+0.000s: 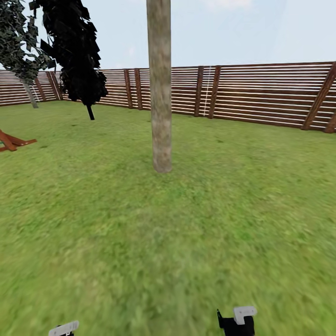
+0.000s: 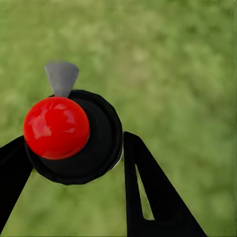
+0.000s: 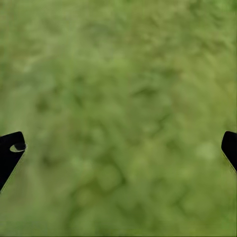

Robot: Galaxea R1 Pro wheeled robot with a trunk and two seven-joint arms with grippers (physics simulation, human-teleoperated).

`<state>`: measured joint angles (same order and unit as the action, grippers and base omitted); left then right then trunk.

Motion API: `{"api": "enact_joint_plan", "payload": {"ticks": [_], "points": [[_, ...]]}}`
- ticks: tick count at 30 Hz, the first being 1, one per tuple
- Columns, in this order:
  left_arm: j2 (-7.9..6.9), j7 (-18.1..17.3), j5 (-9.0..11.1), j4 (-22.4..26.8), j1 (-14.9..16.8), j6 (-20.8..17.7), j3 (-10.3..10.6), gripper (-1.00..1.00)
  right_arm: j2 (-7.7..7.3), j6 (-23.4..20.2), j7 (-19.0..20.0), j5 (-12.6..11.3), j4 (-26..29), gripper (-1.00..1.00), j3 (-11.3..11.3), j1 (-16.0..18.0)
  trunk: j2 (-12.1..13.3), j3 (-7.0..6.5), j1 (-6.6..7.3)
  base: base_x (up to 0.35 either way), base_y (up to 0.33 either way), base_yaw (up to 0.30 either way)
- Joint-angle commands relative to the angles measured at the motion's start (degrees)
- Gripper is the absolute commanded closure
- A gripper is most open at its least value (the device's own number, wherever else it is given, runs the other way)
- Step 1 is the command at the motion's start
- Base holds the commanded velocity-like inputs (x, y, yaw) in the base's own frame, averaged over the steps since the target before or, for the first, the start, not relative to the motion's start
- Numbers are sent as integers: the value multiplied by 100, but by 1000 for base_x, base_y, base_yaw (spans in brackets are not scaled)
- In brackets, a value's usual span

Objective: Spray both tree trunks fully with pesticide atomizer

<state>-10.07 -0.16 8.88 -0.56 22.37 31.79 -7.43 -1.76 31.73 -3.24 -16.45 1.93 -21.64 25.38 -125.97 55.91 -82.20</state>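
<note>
A thick mottled grey-brown tree trunk [image 1: 160,93] rises straight ahead from the lawn [image 1: 140,242], its crown above the head view. In the left wrist view the pesticide atomizer [image 2: 57,127], with a red ball top, a round black body and a grey nozzle, sits between the black fingers of my left gripper [image 2: 74,153], which is shut on it. My right gripper [image 3: 118,148] hangs open over bare grass, only its two fingertips showing. The ends of my left arm [image 1: 64,328] and right arm [image 1: 238,320] peek in at the head view's bottom edge. No spray cloud is visible.
A reddish-brown slat fence [image 1: 261,93] closes the garden behind the trunk. A dark narrow tree [image 1: 77,56] and a second thin-trunked tree [image 1: 21,51] stand at the back left. A low reddish wooden piece [image 1: 11,140] lies at the left edge.
</note>
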Motion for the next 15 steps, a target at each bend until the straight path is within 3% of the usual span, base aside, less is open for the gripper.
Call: {"api": "enact_joint_plan", "payload": {"ticks": [1, 15], "points": [[-1, -1, -9, -6, 4, 19, -30, 100, 0, 9, -29, -25, 1, -100, -50, 2, -2, 5, -3, 340, 0, 0], [4, -1, -9, -6, 4, 13, -30, 100, 0, 9, -28, -25, 1, -100, -51, 2, -2, 5, -3, 341, 0, 0]]}}
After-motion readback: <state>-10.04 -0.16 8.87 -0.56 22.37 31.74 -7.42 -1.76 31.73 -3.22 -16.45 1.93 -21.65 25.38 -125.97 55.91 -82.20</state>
